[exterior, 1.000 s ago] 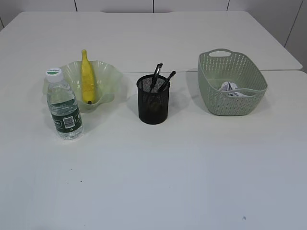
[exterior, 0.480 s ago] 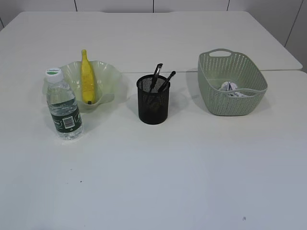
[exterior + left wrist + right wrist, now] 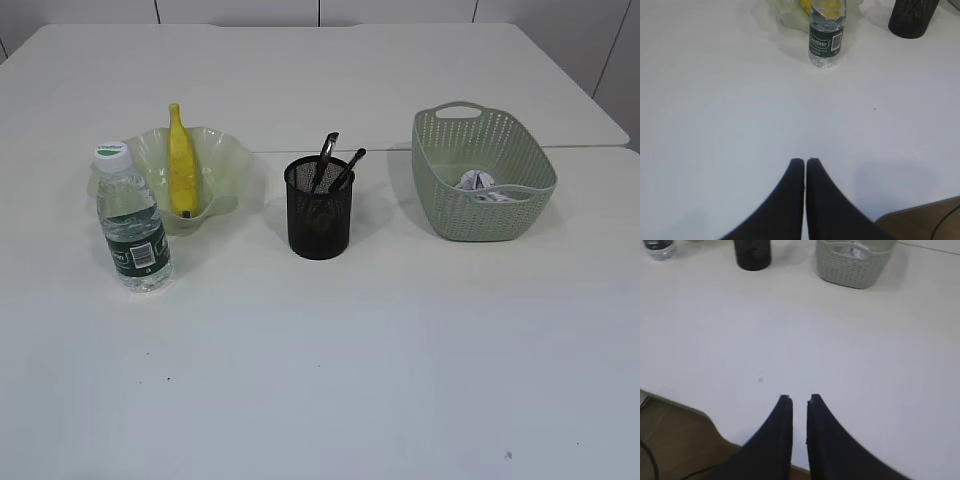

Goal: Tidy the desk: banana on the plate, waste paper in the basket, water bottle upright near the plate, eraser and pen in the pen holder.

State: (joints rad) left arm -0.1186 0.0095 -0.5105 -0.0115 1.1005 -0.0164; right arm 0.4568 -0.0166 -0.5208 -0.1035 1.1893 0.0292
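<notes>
yellow banana [image 3: 182,165], pale green plate [image 3: 230,160], black mesh pen holder [image 3: 319,215], sage perforated basket [image 3: 480,205], white desk [image 3: 350,360]

Matt white desk [image 3: 330,380], black mesh pen holder [image 3: 320,210], clear glossy plastic water bottle [image 3: 133,225].

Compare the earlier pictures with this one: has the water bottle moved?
No. The water bottle stands upright in the same spot, just in front of the plate and left of the pen holder.

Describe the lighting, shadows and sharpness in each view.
Exterior view: even, soft light, faint shadows beside the pen holder and basket, all sharp. Left wrist view: bright, washed-out desk; water bottle label readable. Right wrist view: softer, slightly blurred; basket's contents indistinct.
</notes>
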